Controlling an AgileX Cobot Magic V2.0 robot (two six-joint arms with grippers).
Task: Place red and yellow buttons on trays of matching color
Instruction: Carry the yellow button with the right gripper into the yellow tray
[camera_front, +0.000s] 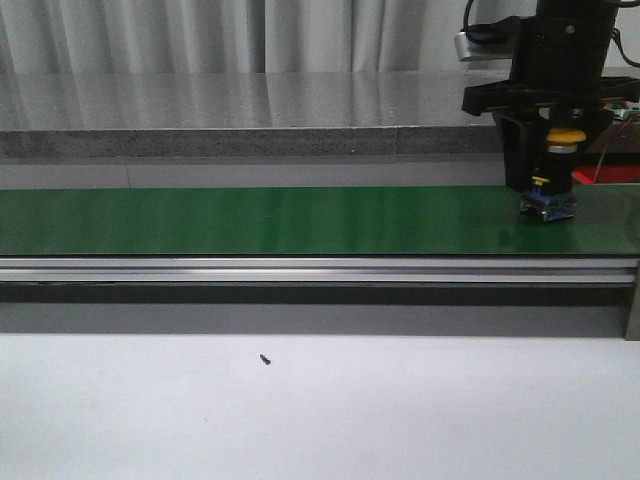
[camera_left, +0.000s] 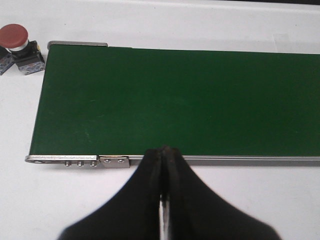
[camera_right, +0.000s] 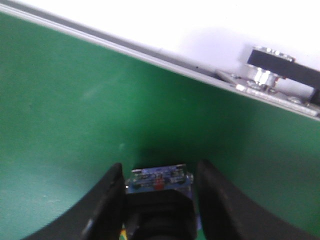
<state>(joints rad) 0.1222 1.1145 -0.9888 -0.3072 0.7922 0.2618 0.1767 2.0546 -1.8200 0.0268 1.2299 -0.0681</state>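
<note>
A yellow button with a black body and blue base stands on the green belt at the far right. My right gripper is closed on the button, with a finger on each side of it. In the right wrist view the button sits between the fingers. My left gripper is shut and empty over the belt's edge rail. A red button stands on the white table beside the belt's end. No tray is clearly in view.
A metal rail runs along the belt's front. A small black screw lies on the white table. A red flat thing partly shows behind the right gripper. Part of another dark grey base is cut off next to the red button.
</note>
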